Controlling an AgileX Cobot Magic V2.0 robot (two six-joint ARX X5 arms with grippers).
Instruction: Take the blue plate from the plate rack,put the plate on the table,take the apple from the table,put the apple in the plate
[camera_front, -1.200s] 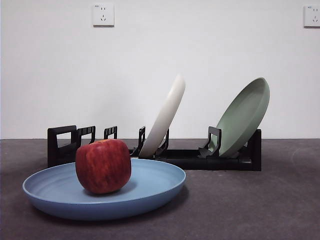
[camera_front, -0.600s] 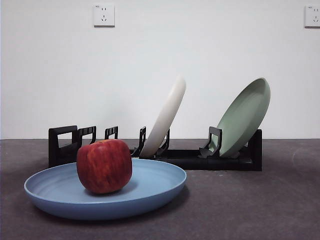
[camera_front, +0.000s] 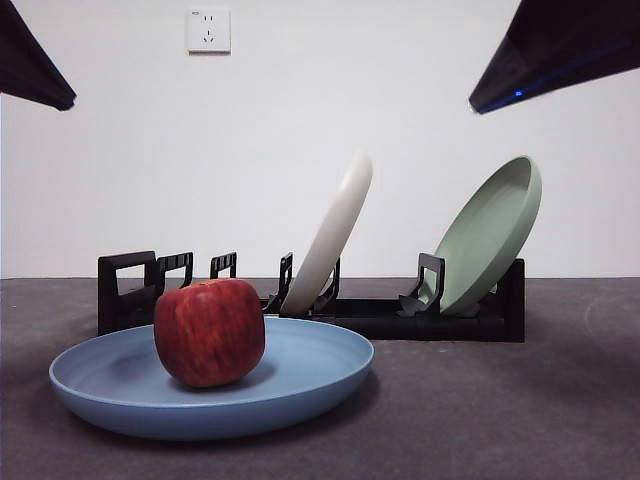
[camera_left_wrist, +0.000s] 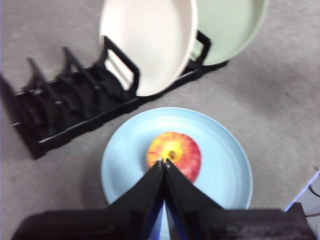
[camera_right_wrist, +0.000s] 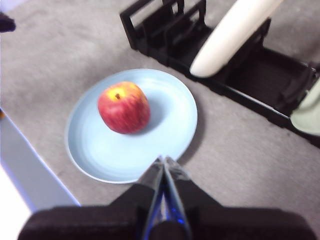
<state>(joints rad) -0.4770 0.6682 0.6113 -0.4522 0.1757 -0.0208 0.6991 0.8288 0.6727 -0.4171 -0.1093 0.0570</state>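
The blue plate lies flat on the table in front of the plate rack. The apple sits upright in the plate, about at its middle. It also shows in the left wrist view and the right wrist view. My left gripper is shut and empty, high above the plate. My right gripper is shut and empty, high up, off to the right of the plate. In the front view the two arms show only as dark tips at the top corners.
A cream-white plate and a pale green plate lean in the rack's slots. The rack's left slots hold nothing. A white wall with sockets stands behind the table.
Two dark arm tips have come into the front view's top corners. The plate, the apple and the rack have not moved.
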